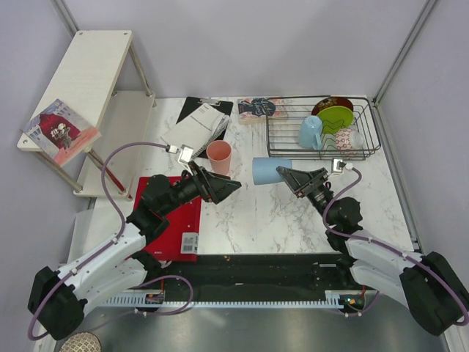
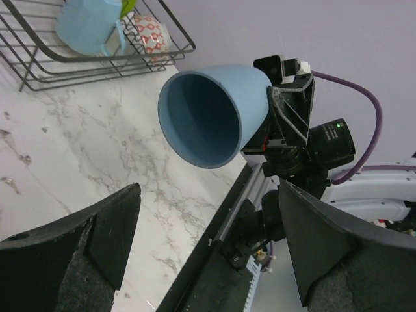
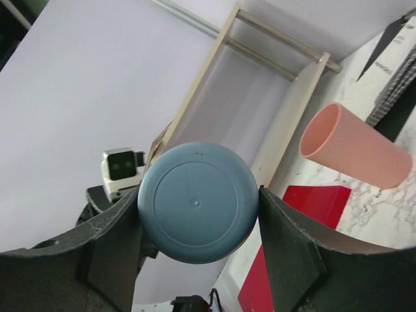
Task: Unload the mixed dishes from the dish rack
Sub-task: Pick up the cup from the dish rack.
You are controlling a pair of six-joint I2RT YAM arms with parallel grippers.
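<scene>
The black wire dish rack (image 1: 282, 150) stands at the back right. In it are a light blue mug (image 1: 310, 132), a lime-green plate (image 1: 335, 117), a dark red plate (image 1: 331, 105) behind that, and a small patterned bowl (image 1: 350, 138). A pink cup (image 1: 219, 157) stands upright on the marble, left of centre. My right gripper (image 1: 284, 173) is shut on the base of the grey-blue cup (image 1: 265, 171), which it holds sideways above the table with its mouth to the left. My left gripper (image 1: 234, 185) is open and empty, pointing at that mouth (image 2: 201, 120) from a short way off.
A pale wooden shelf unit (image 1: 88, 81) with a book (image 1: 60, 130) on it fills the far left. A flat red board (image 1: 176, 220) lies under the left arm. A clipboard with papers (image 1: 198, 121) and a book (image 1: 262, 108) lie at the back, left of the rack.
</scene>
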